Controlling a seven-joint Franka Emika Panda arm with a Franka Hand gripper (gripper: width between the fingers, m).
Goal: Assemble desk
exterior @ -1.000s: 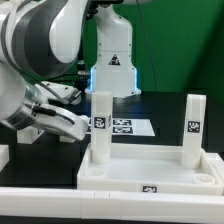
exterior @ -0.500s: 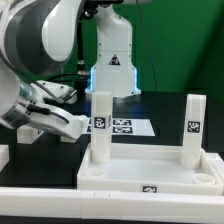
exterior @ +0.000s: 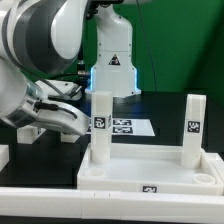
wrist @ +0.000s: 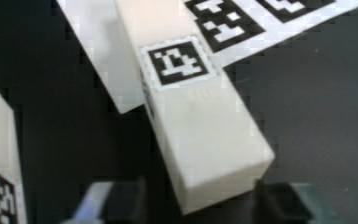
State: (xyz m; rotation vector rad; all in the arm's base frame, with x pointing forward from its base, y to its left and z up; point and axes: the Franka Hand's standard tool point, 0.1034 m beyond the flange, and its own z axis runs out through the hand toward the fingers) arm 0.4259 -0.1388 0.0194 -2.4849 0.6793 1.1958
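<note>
The white plastic rectangular tabletop with raised rim [exterior: 150, 172] lies on the black worktop [exterior: 165, 118]. A white square-section leg [exterior: 100, 125] stands upright in its far corner socket on the exterior view's left. The claw [wrist: 197, 200] is over another leg lying on the worktop, with jaws parted, holding nothing. This looks like picking up the lying leg, and the next move calls for closing squarely on its flat sides and lifting.

No words or numbers are showing; marker tags [exterior: 99, 122] are sitting on the upright legs [exterior: 194, 108], the tabletop [exterior: 120, 181] rim and the marker board [exterior: 136, 128], and a warning triangle [exterior: 113, 61] is showing on the robot base [exterior: 113, 40].
</note>
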